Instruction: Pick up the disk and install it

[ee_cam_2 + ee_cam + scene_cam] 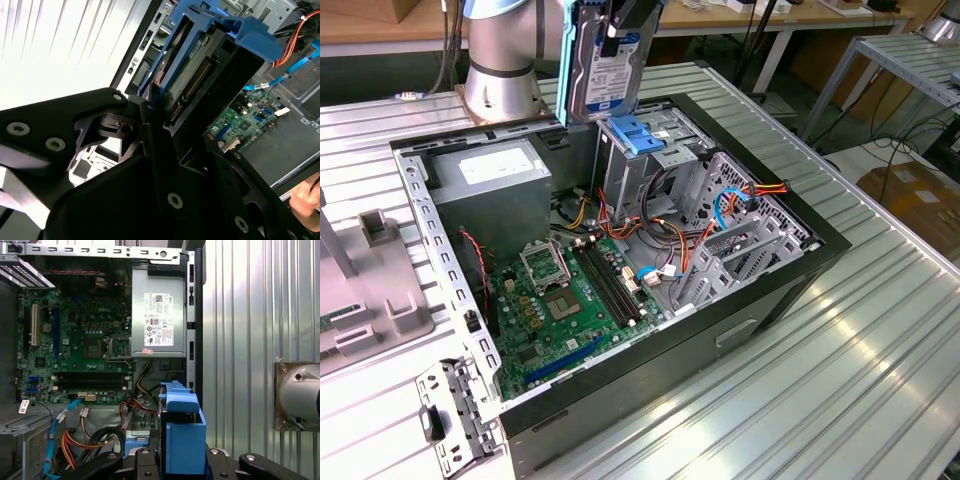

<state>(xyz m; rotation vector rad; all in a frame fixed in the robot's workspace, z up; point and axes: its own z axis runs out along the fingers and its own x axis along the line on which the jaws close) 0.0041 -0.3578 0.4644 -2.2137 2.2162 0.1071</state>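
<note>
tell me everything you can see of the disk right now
The disk is a flat silver metal drive with a white-and-blue label and blue plastic side rails. It hangs upright, clamped by the gripper from above, directly over the grey drive cage with a blue latch in the open computer case.

Gripper (pixel 175 125): black linkage arms with bolt heads, jaws clamped on the disk (pixel 192 75). The disk is held edge-on, its connector row facing the camera, with blue plastic rails (pixel 252 40) on its sides. Beyond it: green motherboard (pixel 240 120), blue cable (pixel 280 78), orange-and-red wires (pixel 300 32). Ribbed metal table (pixel 55 35), brightly lit. A person's hand (pixel 302 200), partly seen, near the case.
</note>
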